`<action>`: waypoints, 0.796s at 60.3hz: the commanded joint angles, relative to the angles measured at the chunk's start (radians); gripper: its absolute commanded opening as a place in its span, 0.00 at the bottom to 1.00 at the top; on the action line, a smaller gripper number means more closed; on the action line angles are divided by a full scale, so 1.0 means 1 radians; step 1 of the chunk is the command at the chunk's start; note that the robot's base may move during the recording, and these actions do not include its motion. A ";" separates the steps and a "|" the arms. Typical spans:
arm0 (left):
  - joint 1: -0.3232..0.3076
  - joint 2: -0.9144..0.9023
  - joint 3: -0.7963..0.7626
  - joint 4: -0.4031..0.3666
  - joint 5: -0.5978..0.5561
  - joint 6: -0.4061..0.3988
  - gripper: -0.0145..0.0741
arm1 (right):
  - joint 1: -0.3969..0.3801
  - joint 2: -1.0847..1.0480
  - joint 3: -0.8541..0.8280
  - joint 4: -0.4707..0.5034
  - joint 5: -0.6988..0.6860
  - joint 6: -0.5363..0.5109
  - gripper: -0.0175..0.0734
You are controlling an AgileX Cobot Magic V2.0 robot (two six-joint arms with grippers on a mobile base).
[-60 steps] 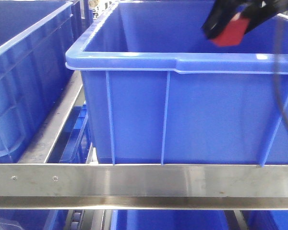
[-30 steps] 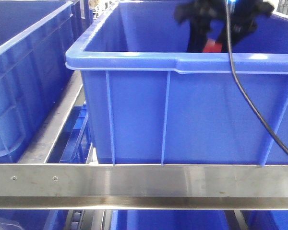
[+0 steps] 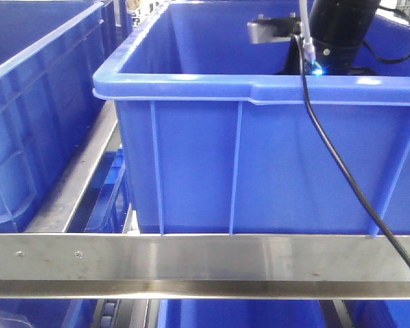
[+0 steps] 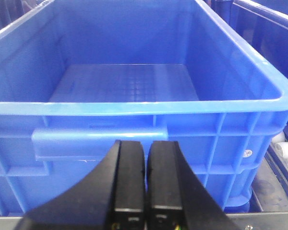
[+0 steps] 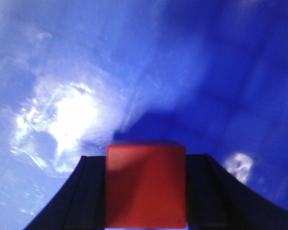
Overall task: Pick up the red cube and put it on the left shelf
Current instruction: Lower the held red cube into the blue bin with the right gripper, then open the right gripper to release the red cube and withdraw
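over the last second the right arm [image 3: 342, 31] has swung from holding the red cube [image 5: 145, 184] in the air above the near rim to reaching down inside the blue crate [image 3: 260, 164] on the left shelf [image 3: 205, 263]; in the front view the crate wall now hides the cube and the jaws. the right wrist view shows the right gripper [image 5: 145, 191] with its jaws closed against both sides of the cube, the blurred blue crate floor close beyond it. the placement looks nearly done, with only the release left. the left gripper [image 4: 146, 184] hangs outside another crate [image 4: 134, 100], its jaws pressed almost together and empty.
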State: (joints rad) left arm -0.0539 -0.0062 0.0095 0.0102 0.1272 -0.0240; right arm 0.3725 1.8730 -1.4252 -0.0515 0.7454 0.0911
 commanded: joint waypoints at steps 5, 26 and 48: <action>-0.004 -0.015 0.023 -0.004 -0.088 -0.001 0.28 | -0.007 -0.057 -0.039 -0.013 -0.008 -0.006 0.58; -0.004 -0.015 0.023 -0.004 -0.088 -0.001 0.28 | -0.007 -0.134 -0.039 -0.013 -0.023 -0.006 0.77; -0.004 -0.015 0.023 -0.004 -0.088 -0.001 0.28 | -0.007 -0.436 0.049 -0.013 -0.126 -0.006 0.58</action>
State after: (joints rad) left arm -0.0539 -0.0062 0.0095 0.0102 0.1272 -0.0240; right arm 0.3725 1.5573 -1.3857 -0.0515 0.7073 0.0911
